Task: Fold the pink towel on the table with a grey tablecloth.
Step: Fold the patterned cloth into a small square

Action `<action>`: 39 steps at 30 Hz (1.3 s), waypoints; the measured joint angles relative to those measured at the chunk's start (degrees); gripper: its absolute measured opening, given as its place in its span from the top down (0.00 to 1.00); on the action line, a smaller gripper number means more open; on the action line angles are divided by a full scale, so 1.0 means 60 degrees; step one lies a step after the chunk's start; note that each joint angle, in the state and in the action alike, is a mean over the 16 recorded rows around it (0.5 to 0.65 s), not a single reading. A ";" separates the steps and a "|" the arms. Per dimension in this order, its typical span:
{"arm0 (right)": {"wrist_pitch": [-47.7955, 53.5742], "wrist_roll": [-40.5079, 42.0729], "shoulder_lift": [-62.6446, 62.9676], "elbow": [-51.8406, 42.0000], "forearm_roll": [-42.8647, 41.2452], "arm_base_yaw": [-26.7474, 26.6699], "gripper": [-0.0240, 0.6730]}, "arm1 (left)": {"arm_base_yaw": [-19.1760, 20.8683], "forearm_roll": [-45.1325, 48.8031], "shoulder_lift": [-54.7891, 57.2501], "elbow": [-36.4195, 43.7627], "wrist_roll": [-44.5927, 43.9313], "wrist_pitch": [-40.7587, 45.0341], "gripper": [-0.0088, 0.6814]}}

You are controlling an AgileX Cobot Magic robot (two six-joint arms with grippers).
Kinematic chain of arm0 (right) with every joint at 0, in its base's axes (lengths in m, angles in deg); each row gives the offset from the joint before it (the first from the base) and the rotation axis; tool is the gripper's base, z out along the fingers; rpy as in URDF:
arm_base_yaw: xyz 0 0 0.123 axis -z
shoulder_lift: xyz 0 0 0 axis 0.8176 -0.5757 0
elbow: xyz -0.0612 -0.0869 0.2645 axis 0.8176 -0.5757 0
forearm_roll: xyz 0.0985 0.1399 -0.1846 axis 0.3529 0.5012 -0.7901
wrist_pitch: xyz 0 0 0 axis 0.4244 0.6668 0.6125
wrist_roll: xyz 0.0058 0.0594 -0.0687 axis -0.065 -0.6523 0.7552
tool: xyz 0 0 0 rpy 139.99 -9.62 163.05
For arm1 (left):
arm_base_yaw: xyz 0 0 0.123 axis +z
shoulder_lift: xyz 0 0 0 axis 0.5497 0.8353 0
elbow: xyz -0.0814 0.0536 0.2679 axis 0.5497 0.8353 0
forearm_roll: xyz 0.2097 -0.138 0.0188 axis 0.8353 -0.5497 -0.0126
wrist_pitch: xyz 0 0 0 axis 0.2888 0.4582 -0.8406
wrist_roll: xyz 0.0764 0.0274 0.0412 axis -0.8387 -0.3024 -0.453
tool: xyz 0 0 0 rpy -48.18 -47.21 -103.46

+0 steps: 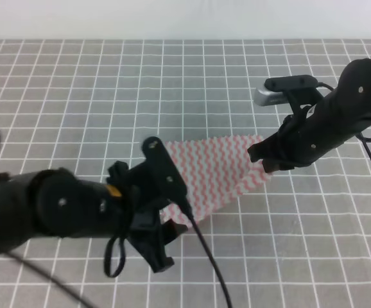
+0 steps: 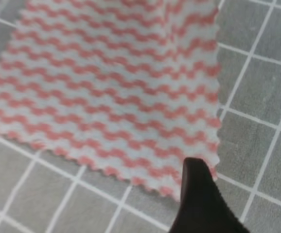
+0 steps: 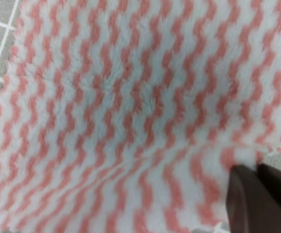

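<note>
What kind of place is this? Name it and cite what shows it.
Probably a robot lab test bench, not a home: a table with a grey tablecloth ruled in white grid lines, a pale blank wall behind, and two black arms working one pink towel.

We record two matte black arms of rounded, tubular links, the left arm [image 1: 57, 208] bearing a small orange mark beside its wrist joint and black cables looping under and trailing behind it. The right arm [image 1: 339, 115] carries a silver-grey camera housing [image 1: 272, 95] above its wrist, with a thin black cable behind. Finger tips [image 2: 199, 204] show dark, tapered and smooth.
</note>
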 joint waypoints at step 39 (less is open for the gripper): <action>-0.0562 0.0239 0.0049 -0.0003 -0.0177 0.0001 0.99 | -0.0797 0.4770 0.2144 -0.1057 0.4055 -0.0534 0.49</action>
